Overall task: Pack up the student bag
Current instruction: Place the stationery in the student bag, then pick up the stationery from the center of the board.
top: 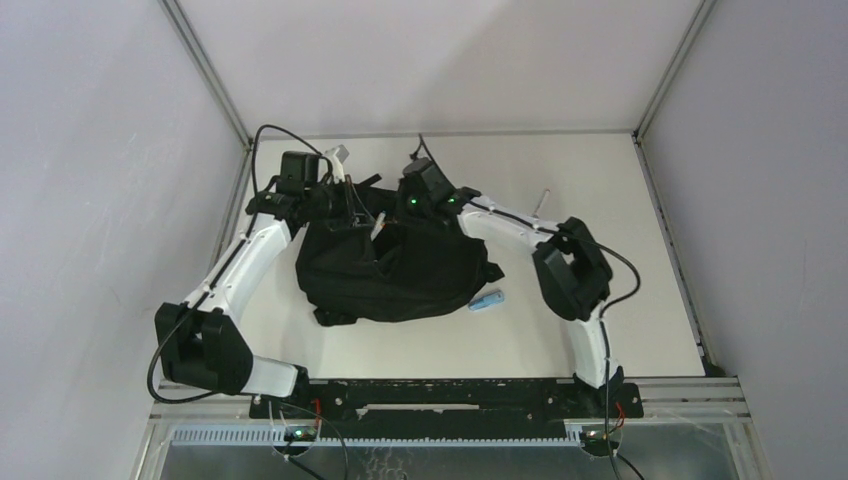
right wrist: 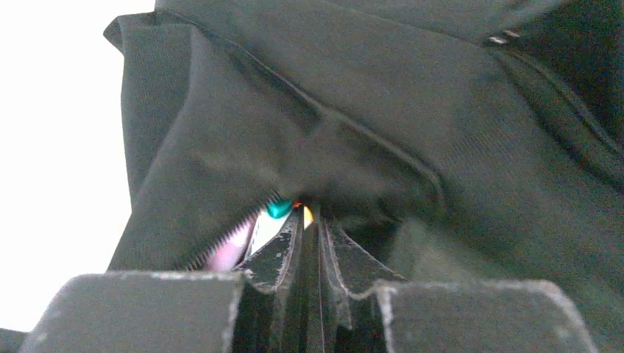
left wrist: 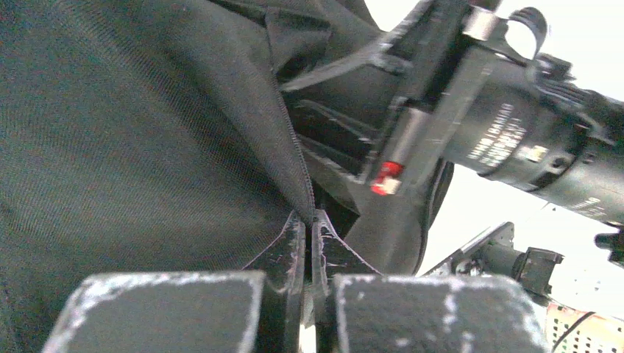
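I'm gripping the student bag [top: 400, 265] at its zip edge with the left fingers [left wrist: 289, 254]; the right fingers [right wrist: 283, 250] are shut at its opening.

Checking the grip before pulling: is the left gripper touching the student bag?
Touching. The left wrist view shows the left gripper closed, its tips pinching the student bag at its zip edge.

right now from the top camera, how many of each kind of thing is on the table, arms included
bag: 1
arms: 2, left arm and right arm
blue pen or similar, beside the bag: 1
thin stick, too small to name: 1
total: 5
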Tool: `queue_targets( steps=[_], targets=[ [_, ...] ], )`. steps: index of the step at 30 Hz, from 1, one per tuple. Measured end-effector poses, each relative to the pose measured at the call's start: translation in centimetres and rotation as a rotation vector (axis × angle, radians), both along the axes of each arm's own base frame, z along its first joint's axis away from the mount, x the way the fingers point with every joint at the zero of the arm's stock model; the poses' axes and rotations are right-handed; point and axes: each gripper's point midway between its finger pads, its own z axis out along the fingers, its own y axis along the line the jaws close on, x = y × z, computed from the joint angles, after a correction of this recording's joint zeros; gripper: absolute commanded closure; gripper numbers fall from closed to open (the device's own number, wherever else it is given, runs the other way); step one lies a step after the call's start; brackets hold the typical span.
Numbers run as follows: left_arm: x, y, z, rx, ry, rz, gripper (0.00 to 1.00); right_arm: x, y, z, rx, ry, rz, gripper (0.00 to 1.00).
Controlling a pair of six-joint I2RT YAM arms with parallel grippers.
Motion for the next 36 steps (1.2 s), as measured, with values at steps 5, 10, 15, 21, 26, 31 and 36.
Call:
queue_targets(
  steps=[5, 10, 15, 21, 26, 31, 36],
  targets=[
    [0.1, 0.1, 0.3, 0.001, -0.016, -0.001, 1.00, -0.1, 4.2, -0.2, 0.030, 0.020, 0.087, 0.84],
    [0.1, 0.1, 0.4, 0.001, -0.021, -0.003, 1.00, -1.4, 5.4, 0.6, 0.043, 0.011, 0.131, 0.83],
    [0.1, 0.0, 0.4, 0.000, -0.025, -0.007, 1.00, -3.1, 2.0, -0.1, 0.010, 0.030, 0.103, 0.76],
    [0.2, 0.2, 0.3, 0.018, -0.035, -0.008, 1.00, -1.9, -7.8, 3.6, -0.060, -0.081, -0.097, 0.49],
    [0.4, 0.4, 0.2, 0.030, -0.038, 0.001, 1.00, 2.3, -19.0, 5.2, -0.188, -0.146, -0.402, 0.38],
    [0.4, 0.5, -0.1, 0.036, -0.034, 0.007, 1.00, 5.4, -29.4, -0.4, -0.384, -0.022, -0.629, 0.35],
    [0.0, 0.3, -0.5, 0.029, -0.020, -0.005, 1.00, 7.0, -34.9, -6.8, -0.534, 0.175, -0.710, 0.35]
  ],
)
